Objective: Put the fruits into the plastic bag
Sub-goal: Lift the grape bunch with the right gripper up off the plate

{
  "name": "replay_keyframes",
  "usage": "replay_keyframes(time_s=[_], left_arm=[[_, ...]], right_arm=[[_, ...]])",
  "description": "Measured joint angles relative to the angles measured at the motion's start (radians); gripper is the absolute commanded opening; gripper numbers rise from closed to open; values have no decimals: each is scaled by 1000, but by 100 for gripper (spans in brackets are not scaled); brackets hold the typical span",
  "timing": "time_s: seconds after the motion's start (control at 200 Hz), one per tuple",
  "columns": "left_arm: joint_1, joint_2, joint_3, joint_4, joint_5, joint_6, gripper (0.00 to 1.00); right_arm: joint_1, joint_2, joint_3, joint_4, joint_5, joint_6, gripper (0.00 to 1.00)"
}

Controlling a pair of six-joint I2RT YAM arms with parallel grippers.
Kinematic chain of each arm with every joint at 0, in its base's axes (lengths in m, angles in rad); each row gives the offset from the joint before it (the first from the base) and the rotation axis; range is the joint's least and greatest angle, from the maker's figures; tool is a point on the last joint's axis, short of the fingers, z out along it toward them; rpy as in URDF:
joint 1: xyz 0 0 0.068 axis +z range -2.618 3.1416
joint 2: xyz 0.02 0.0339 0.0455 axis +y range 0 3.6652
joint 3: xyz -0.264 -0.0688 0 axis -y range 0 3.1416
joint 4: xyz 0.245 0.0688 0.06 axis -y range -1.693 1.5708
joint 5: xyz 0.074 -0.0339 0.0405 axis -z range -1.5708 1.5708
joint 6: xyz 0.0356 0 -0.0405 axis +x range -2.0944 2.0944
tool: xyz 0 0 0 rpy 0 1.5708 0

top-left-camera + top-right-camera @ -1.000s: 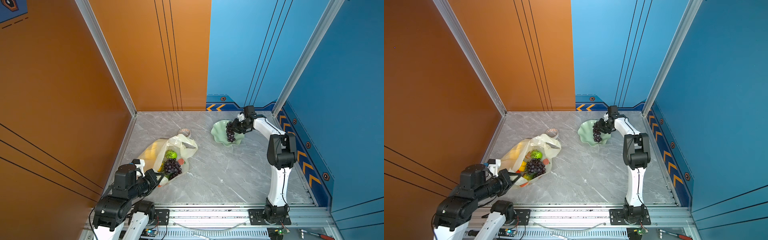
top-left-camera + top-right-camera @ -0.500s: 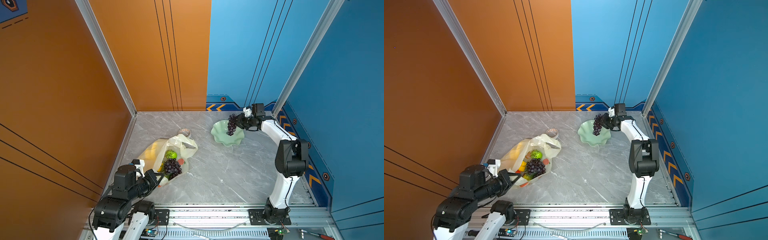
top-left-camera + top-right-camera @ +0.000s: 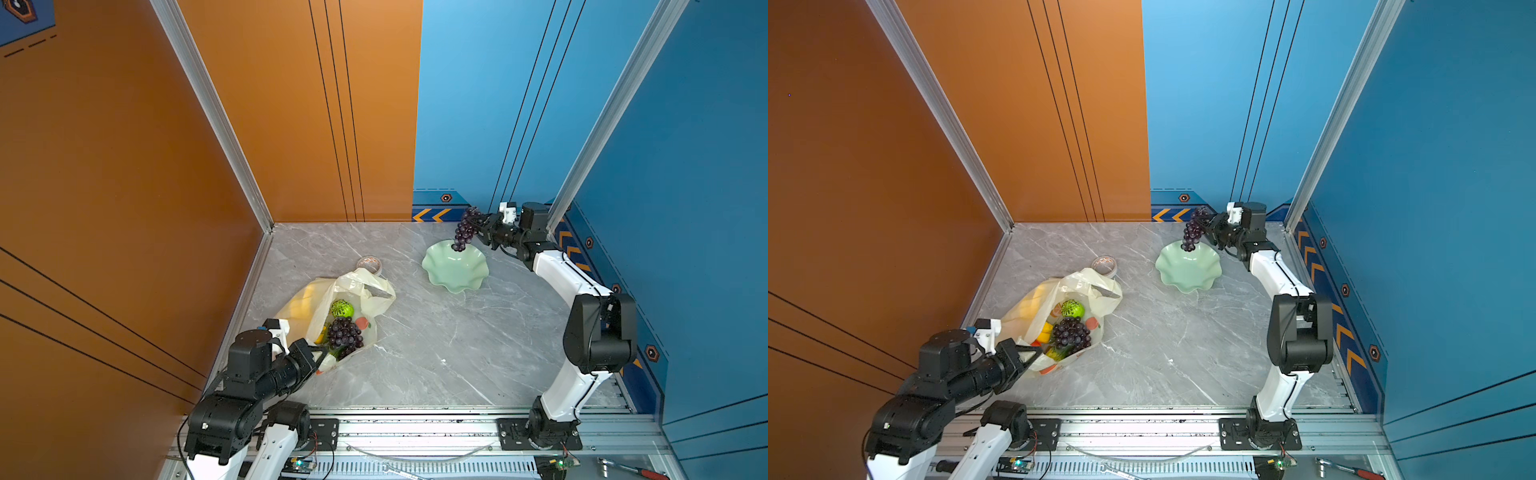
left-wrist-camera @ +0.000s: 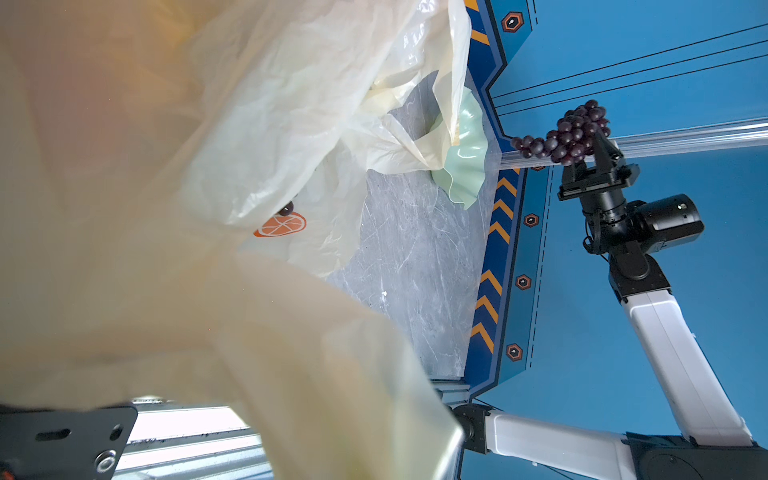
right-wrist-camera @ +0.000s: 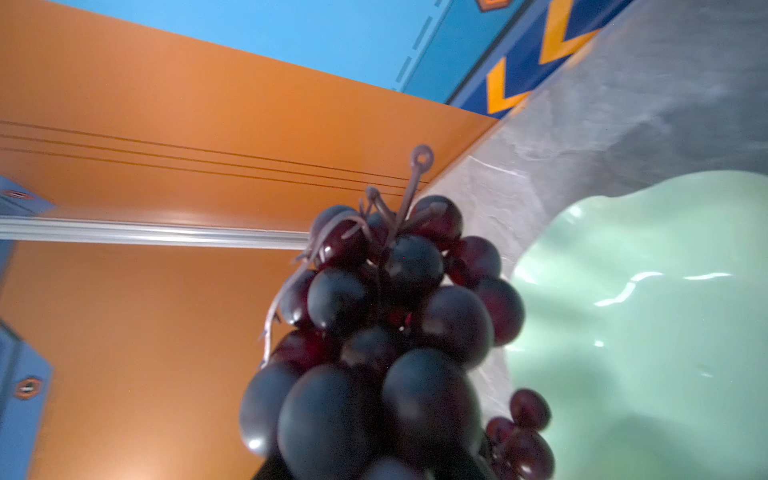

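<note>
Right gripper (image 3: 478, 227) is clamped part-way shut on a bunch of dark grapes (image 3: 464, 232). The bunch hangs clear above the far rim of the green dish (image 3: 455, 286), and I see nothing else in the dish. Left gripper (image 3: 319, 358) is fully closed, pinching the near edge of the plastic bag (image 3: 305, 305) and propping its mouth up. The bag lies on the table (image 3: 436, 353), well apart from the dish, over on my left side. Already inside: a second grape bunch (image 3: 344, 334), a green ball (image 3: 341, 308), and bits of yellow and red fruit.

Step in hand: the carry, likely of the last fruit. Next I need to swing the grapes across the table to above the bag mouth, lower them, then open. The bunch is floppy and could snag the thin rim.
</note>
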Motion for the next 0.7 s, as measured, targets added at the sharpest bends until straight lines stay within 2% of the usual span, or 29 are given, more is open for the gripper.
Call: replay_keyframes(time_s=[0.145, 0.315, 0.701], left_arm=[[0, -6, 0, 0, 0, 0, 0], [0, -11, 0, 1, 0, 0, 0], [0, -27, -2, 11, 1, 0, 0]], right_arm=[[21, -9, -24, 193, -11, 184, 32], [91, -50, -27, 315, -11, 325, 32], [323, -130, -3, 409, -9, 443, 33]])
